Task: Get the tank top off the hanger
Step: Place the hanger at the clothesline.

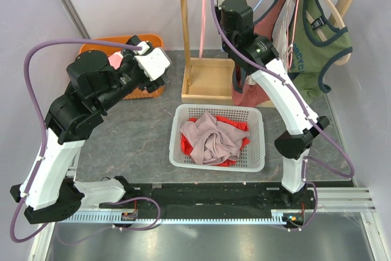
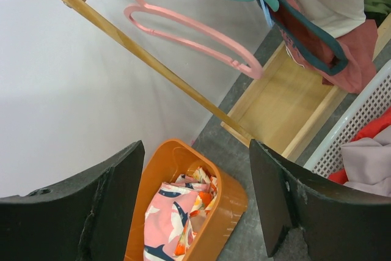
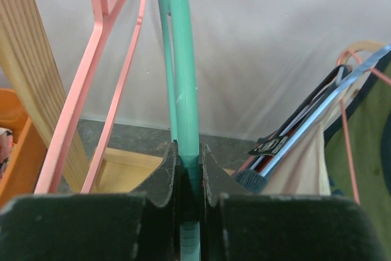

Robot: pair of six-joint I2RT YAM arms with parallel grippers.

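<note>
While right gripper [image 3: 189, 158] pinches teal hanger [image 3: 183, 77], left gripper [image 2: 195, 151] hangs wide, empty

bright, even light, soft shadows (wrist views blur up close).

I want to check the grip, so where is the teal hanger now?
In the right wrist view the teal hanger stands upright at the centre, pinched in the right claw, with the pink hanger just left of it in the picture.

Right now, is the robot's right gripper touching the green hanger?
Touching. The right wrist view shows the right gripper clamped on the green hanger, its jaws pressed against both sides with no gap.
</note>
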